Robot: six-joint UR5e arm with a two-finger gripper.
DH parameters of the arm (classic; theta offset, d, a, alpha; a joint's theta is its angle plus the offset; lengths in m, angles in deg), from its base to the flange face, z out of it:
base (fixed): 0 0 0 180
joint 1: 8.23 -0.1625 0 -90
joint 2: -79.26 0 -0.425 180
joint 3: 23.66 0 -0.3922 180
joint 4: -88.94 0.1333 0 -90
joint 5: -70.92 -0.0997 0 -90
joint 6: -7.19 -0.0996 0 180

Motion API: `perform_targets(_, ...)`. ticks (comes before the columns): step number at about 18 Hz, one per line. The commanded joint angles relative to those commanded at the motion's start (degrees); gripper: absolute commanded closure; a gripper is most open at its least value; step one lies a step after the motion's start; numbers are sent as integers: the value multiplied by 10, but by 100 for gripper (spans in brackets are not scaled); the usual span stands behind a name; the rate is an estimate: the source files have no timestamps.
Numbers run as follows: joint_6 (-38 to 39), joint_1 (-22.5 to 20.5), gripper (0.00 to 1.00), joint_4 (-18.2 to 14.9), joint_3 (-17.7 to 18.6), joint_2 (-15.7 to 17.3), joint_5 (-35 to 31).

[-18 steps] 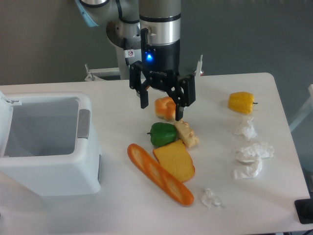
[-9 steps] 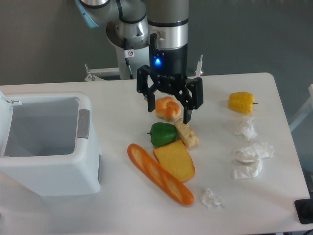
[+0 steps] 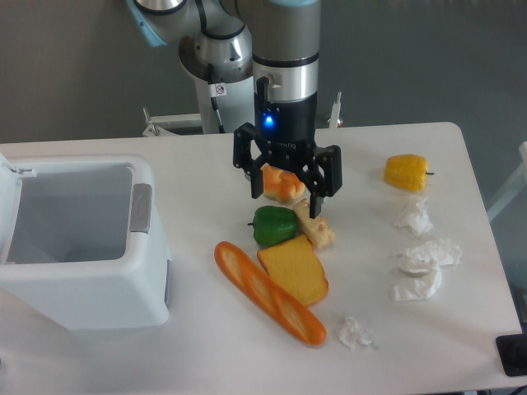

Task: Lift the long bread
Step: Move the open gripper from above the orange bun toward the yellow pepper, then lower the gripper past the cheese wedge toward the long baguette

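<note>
Your gripper (image 3: 285, 197) hangs over the small orange bun (image 3: 281, 183), fingers spread wide, nothing between them. From the fixed camera I can't tell how high it sits above the food.

The long bread (image 3: 269, 292) is not under it. It lies toward the camera from the gripper, past the green pepper (image 3: 273, 225), a little to the image-left. Its long axis runs diagonally: upper end near the pepper's front-left side, lower end out toward the crumpled white paper (image 3: 356, 333). Judged from here, you'd need to come forward and turn the fingers across that diagonal.

Bread: long, slim, orange-brown, pale slashes on top, rounded ends. The flat yellow-orange slice (image 3: 294, 270) lies against its right flank at mid-length, seemingly touching; the left flank is bare table (image 3: 206, 346).
</note>
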Motion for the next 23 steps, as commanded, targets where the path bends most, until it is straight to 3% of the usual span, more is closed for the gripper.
perform_targets(3,82,-12,0,-3,8,-2,-6)
perform_targets(8,177,-9,0,-5,24,-33,-178)
perform_targets(14,287,-11,0,-25,27,-47,-176)
perform_targets(17,397,-11,0,-48,28,-60,-173)
perform_targets(20,487,-11,0,-50,28,-84,-173)
perform_targets(23,513,-10,0,-57,33,-106,-172)
